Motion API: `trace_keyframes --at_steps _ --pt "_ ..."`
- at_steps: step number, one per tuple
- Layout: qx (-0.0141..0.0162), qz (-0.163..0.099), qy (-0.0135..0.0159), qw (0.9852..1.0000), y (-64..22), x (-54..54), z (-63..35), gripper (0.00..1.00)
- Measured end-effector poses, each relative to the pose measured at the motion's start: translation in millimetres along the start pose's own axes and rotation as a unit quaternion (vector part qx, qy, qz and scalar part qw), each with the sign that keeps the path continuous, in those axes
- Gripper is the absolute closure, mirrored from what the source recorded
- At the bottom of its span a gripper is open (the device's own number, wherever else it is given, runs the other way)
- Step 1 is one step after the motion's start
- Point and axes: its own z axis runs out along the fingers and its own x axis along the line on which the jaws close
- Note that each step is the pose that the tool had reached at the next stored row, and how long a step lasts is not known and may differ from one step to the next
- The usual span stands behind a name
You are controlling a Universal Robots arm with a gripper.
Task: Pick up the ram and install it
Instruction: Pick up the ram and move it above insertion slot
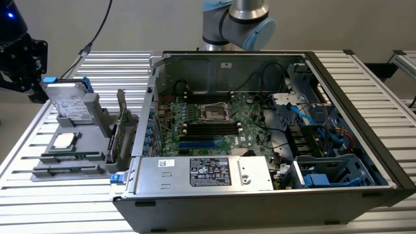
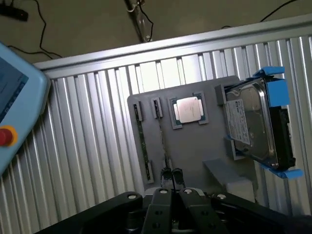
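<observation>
I'm hovering the gripper (image 2: 171, 174), fingers (image 2: 165, 174) pressed together on nothing, high up near the gray holder (image 2: 195, 156) where the ram (image 2: 141, 139) is standing on edge in its slot, as far as I can make out, presumably keeping its top edge free for a grasp.

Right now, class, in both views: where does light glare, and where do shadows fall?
Wrist view: glare whitens the ribbed table beside the grey tray; the processor shines. Exterior view: the computer case shades its own interior; a small blue light glows.
</observation>
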Motion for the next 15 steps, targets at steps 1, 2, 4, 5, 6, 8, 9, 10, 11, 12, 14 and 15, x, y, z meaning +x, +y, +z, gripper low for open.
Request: trace_keyframes --at_steps 1,2,4,5,6,8,9,10,11,12,14,15 --pt "0.0003 -0.009 0.0004 1.0 0.1 0.0 0.0 0.9" --pt "0.0007 -0.018 0.0008 0.9998 0.3 0.0 0.0 0.9" --pt "0.0013 -0.033 0.0014 0.9994 1.2 0.2 0.0 0.9" --pt "0.0013 -0.035 0.0015 0.9994 1.3 0.2 0.0 0.9" --pt "0.0014 -0.036 0.0015 0.9994 1.3 0.2 0.0 0.9" --pt "0.0014 -0.036 0.0015 0.9994 1.3 0.2 0.0 0.9" --pt "0.0014 -0.036 0.0015 0.9994 1.3 0.2 0.0 0.9" --pt "0.0014 -0.036 0.0015 0.9994 1.3 0.2 0.0 0.89" --pt "0.0014 -0.036 0.0015 0.9994 1.3 0.2 0.0 0.89" --pt "0.0014 -0.036 0.0015 0.9994 1.3 0.2 0.0 0.82" --pt "0.0014 -0.036 0.0015 0.9994 1.3 0.2 0.0 0.75" --pt "0.0014 -0.036 0.0015 0.9994 1.3 0.2 0.0 0.75"
